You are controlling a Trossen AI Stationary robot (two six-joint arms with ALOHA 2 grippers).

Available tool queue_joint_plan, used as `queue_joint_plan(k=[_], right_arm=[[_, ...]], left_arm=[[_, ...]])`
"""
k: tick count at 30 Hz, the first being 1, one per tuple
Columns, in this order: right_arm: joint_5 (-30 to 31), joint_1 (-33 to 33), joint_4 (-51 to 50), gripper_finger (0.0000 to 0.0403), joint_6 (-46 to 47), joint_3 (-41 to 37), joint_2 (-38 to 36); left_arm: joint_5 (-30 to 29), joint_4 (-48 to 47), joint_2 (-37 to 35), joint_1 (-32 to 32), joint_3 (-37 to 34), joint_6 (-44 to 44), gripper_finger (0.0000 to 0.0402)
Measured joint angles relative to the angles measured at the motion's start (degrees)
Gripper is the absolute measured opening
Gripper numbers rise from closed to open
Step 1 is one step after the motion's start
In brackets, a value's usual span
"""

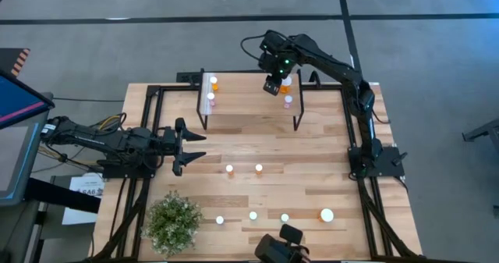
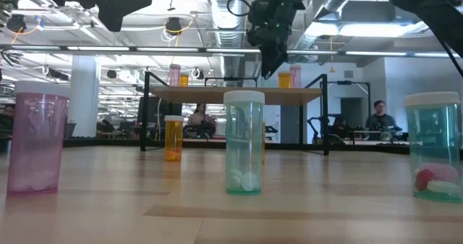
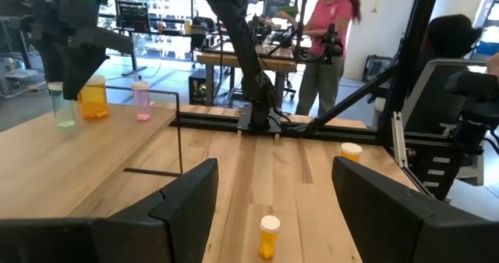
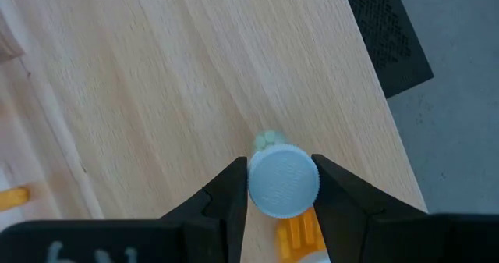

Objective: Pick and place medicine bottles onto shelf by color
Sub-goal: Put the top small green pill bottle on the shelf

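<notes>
The shelf (image 1: 249, 99) stands at the table's far middle. An orange bottle (image 1: 214, 81) and a pink bottle (image 1: 210, 97) stand at its left end. Another orange bottle (image 1: 286, 79) and another pink bottle (image 1: 288, 101) stand at its right end. My right gripper (image 1: 273, 86) hangs over that right end, pointing steeply down. It is shut on a pale green bottle (image 3: 62, 107) with a white cap. My left gripper (image 1: 199, 146) waits open and level over the table's left part. Several more bottles stand on the tabletop, among them two orange ones (image 1: 229, 169) (image 1: 259, 168). My right gripper pinches the pale green bottle's white cap (image 4: 283, 183) between its two fingers, one on each side. The fingers come from above, slanting steeply down. The bottle stays upright below them, over the shelf board (image 4: 156, 76). I cannot tell whether its base touches the board.
A row of bottles (image 1: 253, 215) stands near the table's front edge, with a larger one (image 1: 327, 215) at its right. A green bushy plant (image 1: 173, 222) sits at the front left. People are at desks in the room behind the table.
</notes>
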Motion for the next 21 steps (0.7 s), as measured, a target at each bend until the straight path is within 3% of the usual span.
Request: queue_joint_plan(k=[21], right_arm=[[0.0, 0.0, -0.8, 0.0196, -0.3, 0.0, 0.0]], left_arm=[[0.0, 0.0, 0.0, 0.0, 0.0, 0.0, 0.024]])
